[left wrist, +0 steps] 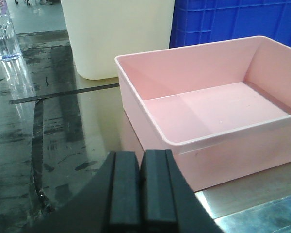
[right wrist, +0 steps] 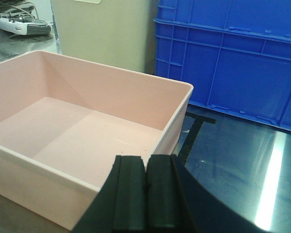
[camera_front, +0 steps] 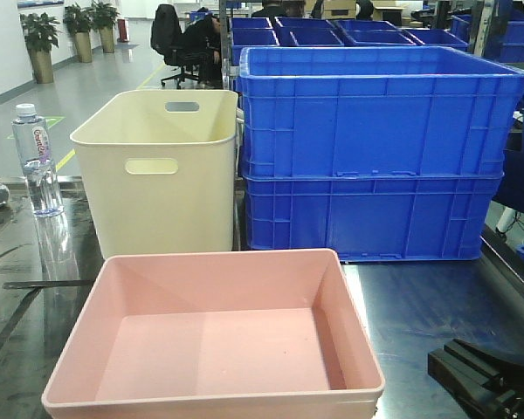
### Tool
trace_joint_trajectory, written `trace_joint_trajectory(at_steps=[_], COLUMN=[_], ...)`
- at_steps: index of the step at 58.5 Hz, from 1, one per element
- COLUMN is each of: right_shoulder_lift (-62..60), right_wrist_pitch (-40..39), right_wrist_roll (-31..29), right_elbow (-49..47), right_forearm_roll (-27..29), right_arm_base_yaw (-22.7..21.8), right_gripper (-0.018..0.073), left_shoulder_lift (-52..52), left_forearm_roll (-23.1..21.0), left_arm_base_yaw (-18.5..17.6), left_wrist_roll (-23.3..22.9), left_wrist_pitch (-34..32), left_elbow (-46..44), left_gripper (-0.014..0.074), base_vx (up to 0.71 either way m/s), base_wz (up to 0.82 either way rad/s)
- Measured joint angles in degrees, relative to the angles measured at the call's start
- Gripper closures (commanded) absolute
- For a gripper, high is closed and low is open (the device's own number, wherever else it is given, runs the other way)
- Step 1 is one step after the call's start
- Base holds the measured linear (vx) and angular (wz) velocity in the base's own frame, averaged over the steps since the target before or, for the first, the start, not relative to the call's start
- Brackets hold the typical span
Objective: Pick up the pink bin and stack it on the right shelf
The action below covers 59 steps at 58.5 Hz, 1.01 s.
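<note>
Pincers first: our left pincer (left wrist: 141, 187) has its pads pressed together on nothing, hovering just off the near left corner of the pink bin (left wrist: 218, 107). Our right pincer (right wrist: 146, 191) is likewise closed and empty, off to the right of the bin's near right corner. The bin sits empty on the dark glossy worktop (camera_front: 428, 305), in front of a cream bin (camera_front: 157, 175) and stacked blue crates (camera_front: 375, 148). We judge the task barely begun: no grasp yet, lifting and placing remain.
</note>
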Motion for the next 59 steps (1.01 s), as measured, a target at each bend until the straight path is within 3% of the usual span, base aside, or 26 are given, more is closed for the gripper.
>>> trace_joint_trajectory(at_steps=[11,32,59], right_shoulder_lift=[0.0,0.0,-0.12], right_wrist_pitch=[-0.05,-0.05,0.5], right_wrist_roll=[0.0,0.0,0.0], right_elbow=[0.0,0.0,0.05], right_forearm_roll=[0.0,0.0,0.0], right_arm_base_yaw=[0.0,0.0,0.0], right_gripper=[0.0568,0.0568,0.0568], left_shoulder_lift=[-1.49,-21.4,-21.82], left_forearm_roll=[0.94,3.15,3.15], left_arm_base_yaw=[0.14,6.92,7.63], left_wrist_roll=[0.4,0.32,-0.31], left_wrist_pitch=[-1.55,-17.64,-19.0], left_elbow=[3.21,28.94,29.35], left_gripper=[0.0604,0.0604,0.0604], base_vx=[0.0,0.0,0.0], base_wz=[0.0,0.0,0.0])
